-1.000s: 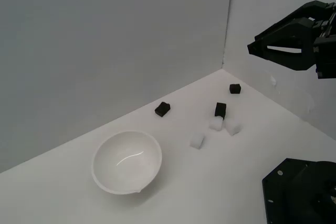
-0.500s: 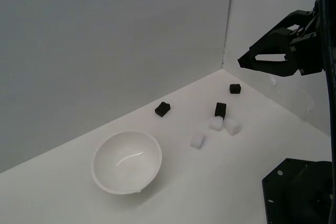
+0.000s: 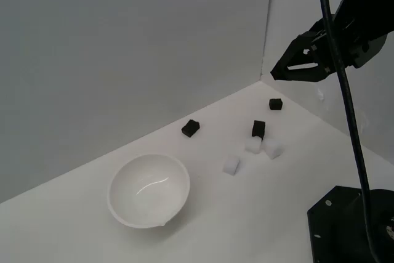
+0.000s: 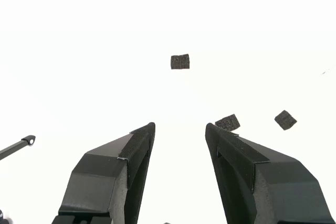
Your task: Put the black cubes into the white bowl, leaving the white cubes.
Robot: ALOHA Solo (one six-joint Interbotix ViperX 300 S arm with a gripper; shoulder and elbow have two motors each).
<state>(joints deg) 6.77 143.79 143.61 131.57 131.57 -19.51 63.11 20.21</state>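
Three small matte black foam cubes (image 3: 191, 128) (image 3: 258, 129) (image 3: 275, 104) sit right of centre with three white foam cubes (image 3: 231, 165) (image 3: 253, 145) (image 3: 273, 148), the glossy white round bowl (image 3: 149, 190) lies lower left, and the black claw (image 3: 276, 74) hangs wide and empty at upper right.

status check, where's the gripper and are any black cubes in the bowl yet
Gripper open, empty, high above the table. Bowl empty; three black cubes on the table. Nothing blocking.

Three cubes (image 3: 191, 128) are matte black, three cubes (image 3: 231, 165) plain white — same white as the glossy bowl (image 3: 149, 190) and table (image 3: 74, 226). Gripper (image 3: 273, 74) — all black.
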